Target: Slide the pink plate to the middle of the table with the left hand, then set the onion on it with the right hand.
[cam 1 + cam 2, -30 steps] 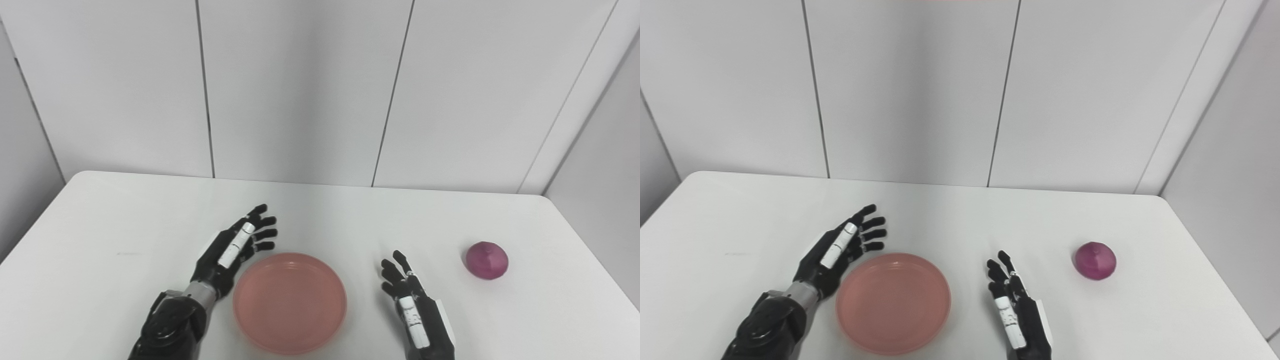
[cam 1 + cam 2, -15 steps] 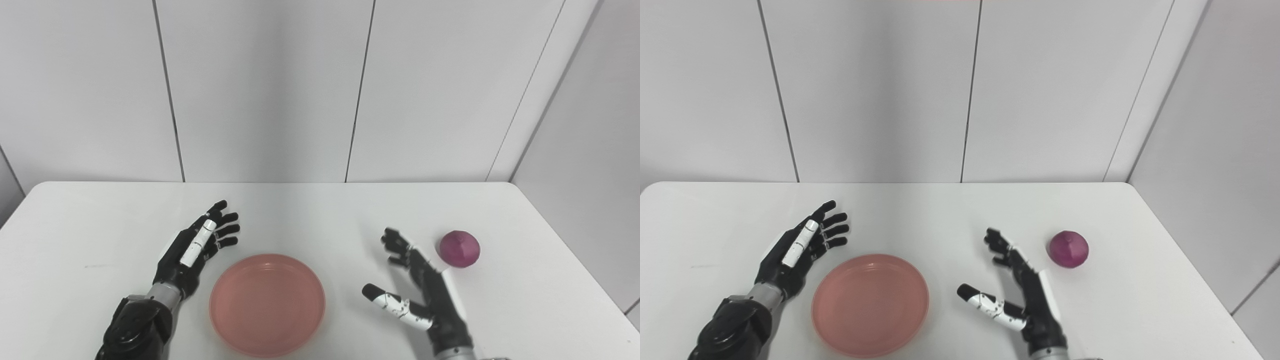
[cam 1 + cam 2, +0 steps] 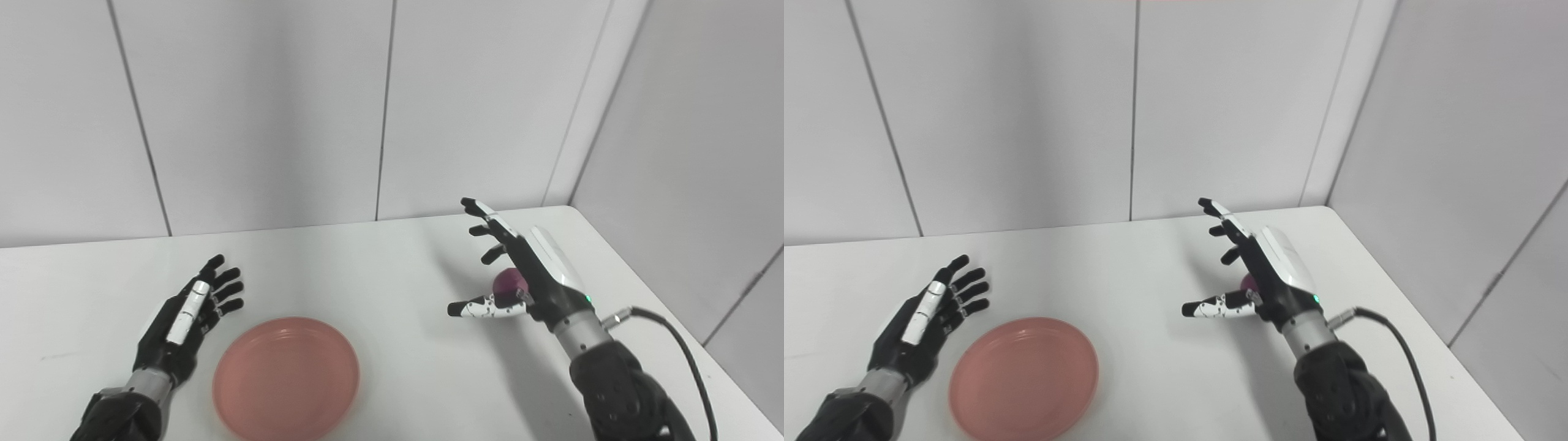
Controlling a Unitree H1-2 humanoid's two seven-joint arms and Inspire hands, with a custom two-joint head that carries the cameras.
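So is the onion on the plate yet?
No, the onion sits on the table behind the open right hand, well to the right of the plate, which holds nothing.

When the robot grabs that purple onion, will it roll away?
It might. The onion looks round and smooth, so a nudge could send it rolling on the flat table. The right hand is open around it, which should block it.

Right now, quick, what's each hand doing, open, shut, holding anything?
Left hand: open, holding nothing, beside the pink plate.
Right hand: open, fingers spread above the onion, not closed on it.
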